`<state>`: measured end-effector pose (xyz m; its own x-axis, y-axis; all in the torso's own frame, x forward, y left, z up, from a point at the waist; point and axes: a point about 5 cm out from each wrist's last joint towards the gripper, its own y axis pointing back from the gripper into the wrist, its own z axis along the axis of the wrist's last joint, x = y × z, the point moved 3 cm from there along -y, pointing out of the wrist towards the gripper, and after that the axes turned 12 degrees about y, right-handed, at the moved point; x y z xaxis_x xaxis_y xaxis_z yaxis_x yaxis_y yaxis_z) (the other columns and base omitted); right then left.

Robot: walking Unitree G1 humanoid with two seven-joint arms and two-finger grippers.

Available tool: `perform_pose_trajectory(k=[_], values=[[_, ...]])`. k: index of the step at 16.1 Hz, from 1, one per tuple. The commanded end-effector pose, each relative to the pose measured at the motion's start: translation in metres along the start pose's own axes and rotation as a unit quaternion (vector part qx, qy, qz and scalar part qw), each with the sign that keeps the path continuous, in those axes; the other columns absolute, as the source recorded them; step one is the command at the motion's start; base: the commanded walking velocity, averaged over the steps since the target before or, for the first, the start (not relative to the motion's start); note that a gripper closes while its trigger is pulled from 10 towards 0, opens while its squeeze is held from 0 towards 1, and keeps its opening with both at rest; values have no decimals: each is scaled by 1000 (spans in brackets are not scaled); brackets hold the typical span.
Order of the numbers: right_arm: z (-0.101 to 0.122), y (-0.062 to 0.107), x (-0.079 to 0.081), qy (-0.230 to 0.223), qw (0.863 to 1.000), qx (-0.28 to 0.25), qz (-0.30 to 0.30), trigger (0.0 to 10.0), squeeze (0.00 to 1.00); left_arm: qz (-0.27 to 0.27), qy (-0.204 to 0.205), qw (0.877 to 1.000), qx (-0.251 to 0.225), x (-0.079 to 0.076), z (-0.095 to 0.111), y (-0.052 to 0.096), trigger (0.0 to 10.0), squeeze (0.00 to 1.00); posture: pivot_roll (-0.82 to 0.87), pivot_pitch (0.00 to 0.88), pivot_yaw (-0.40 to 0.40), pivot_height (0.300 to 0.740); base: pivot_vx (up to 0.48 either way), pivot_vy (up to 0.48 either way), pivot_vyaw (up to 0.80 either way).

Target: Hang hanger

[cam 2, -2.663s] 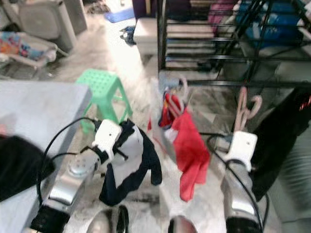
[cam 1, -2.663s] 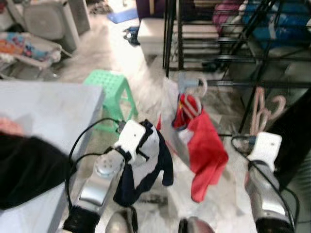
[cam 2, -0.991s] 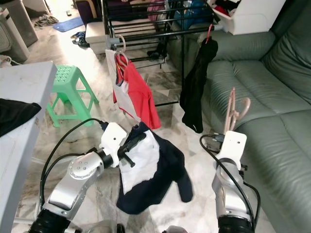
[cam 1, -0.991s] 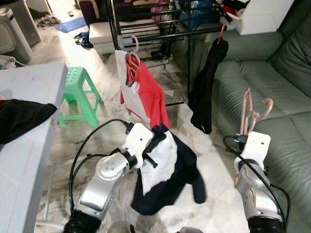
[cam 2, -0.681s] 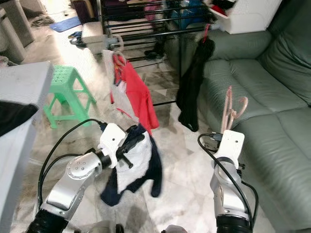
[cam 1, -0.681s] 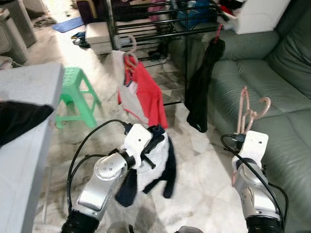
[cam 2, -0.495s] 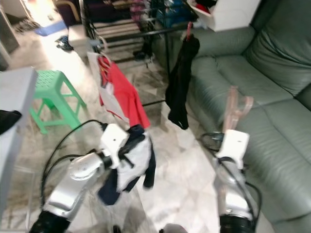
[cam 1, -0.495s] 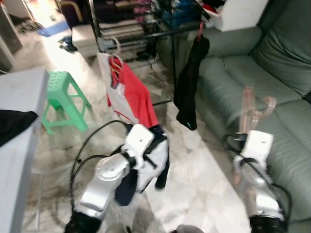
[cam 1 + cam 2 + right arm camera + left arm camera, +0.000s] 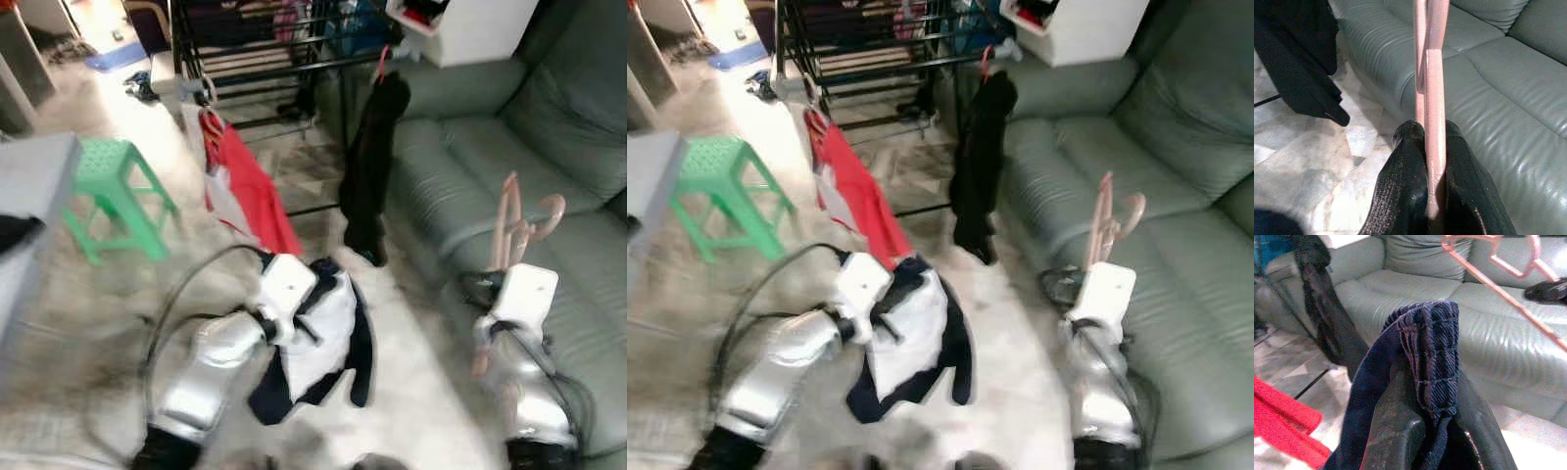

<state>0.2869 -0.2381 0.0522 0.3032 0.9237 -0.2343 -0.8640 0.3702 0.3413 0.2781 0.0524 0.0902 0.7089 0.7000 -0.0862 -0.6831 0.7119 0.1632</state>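
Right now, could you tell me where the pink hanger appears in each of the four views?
Left eye view: pink hanger rises from the right gripper, before the green sofa.
Right eye view: right of centre, again over the sofa.
Left wrist view: along the top edge.
Right wrist view: centre, clamped between the fingers.
Shared landmark: the green sofa.

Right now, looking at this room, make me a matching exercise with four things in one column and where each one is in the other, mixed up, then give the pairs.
Things:
1. pink hanger
2. navy and white shirt
3. black garment
4. green stool

Places:
A. hanging on the drying rack
B. standing on the floor
C. held by the left gripper
D. held by the right gripper

Pairs: 1-D, 2-C, 3-A, 4-B
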Motion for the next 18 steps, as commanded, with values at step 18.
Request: perform_pose_trajectory(k=[18], values=[[10,-1,11,-12,1000,-10,16,10000,0,-15,-61,998,-3,6,7,-1,10000,0,-23,29,27,740,0,274,-606]])
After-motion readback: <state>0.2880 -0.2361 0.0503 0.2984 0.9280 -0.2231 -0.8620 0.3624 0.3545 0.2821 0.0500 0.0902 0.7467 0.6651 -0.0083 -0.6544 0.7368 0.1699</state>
